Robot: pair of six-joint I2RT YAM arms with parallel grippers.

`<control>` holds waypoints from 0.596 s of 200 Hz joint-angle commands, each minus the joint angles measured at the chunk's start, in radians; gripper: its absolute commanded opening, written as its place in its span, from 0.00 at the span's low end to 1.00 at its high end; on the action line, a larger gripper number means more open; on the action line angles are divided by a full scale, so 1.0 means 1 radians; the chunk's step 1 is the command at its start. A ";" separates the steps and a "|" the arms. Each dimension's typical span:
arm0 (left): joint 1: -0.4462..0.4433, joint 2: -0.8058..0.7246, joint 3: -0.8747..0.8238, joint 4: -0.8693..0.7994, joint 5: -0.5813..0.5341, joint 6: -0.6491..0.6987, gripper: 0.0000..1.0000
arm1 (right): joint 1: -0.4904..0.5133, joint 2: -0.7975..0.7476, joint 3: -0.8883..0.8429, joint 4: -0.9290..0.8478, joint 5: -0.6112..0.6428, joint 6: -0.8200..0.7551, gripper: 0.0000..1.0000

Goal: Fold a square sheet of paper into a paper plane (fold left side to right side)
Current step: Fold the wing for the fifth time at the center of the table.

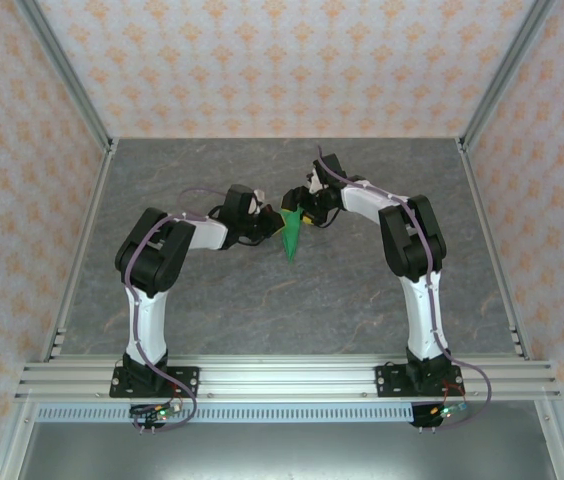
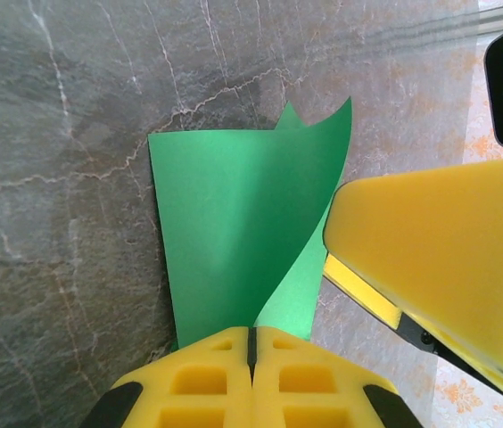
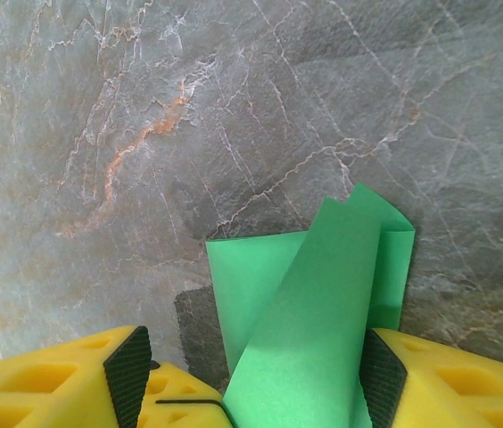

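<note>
The sheet of paper [image 1: 290, 238] lies near the middle of the grey marbled table [image 1: 212, 310], between the two grippers. In the top view it is a tapered green shape whose point faces the arms' bases.

The left gripper [image 1: 265, 220] reaches in from the left. In its wrist view, the yellow fingers [image 2: 198, 379] are pressed together, and the near edge of the paper [image 2: 234, 223] runs into the seam between them, so the paper looks pinched there. One flap curls up off the flat layer toward the far right corner.

The right gripper [image 1: 302, 210] comes in from the other side. Its jaws are spread, and in the right wrist view [image 3: 251, 379] the raised flap [image 3: 323, 294] stands between the two black pads. One of its yellow fingers [image 2: 439, 250] sits just beside the paper's right edge.
</note>
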 commanded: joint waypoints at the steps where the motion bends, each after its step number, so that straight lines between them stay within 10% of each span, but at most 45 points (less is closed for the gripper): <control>1: 0.013 0.031 0.016 -0.010 -0.025 0.028 0.00 | 0.007 0.033 0.002 -0.084 0.033 -0.018 0.67; 119: 0.013 0.056 -0.064 0.010 -0.031 0.031 0.00 | -0.009 -0.077 0.054 -0.064 0.069 -0.011 0.67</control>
